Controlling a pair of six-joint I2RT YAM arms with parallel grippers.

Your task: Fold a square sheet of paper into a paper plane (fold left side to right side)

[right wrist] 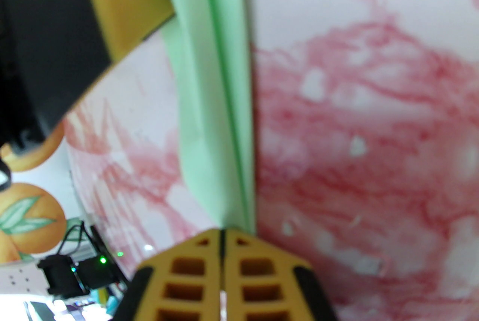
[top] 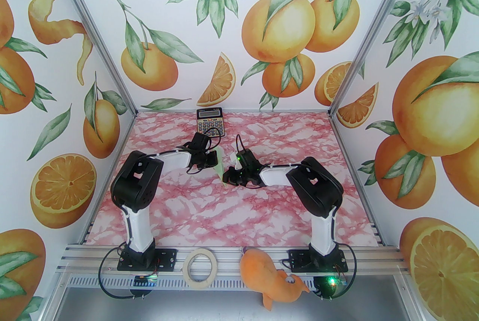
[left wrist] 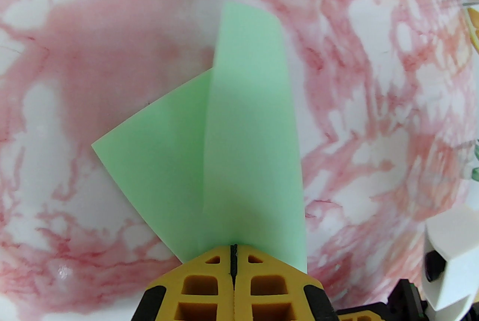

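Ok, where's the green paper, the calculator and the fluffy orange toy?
green paper (left wrist: pixel 250 170): left wrist view, middle of its upper folded flap.
calculator (top: pixel 210 124): top external view, on its keypad.
orange plush toy (top: pixel 264 271): top external view, on its body.

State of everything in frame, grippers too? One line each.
green paper: folded into overlapping flaps, held on edge, pinched at one end and partway along
left gripper: shut on the green paper
right gripper: shut on the green paper
calculator: flat, face up, by the back wall, untouched
tape roll: flat on the front rail
plush toy: lying on the front rail, overhanging its near edge
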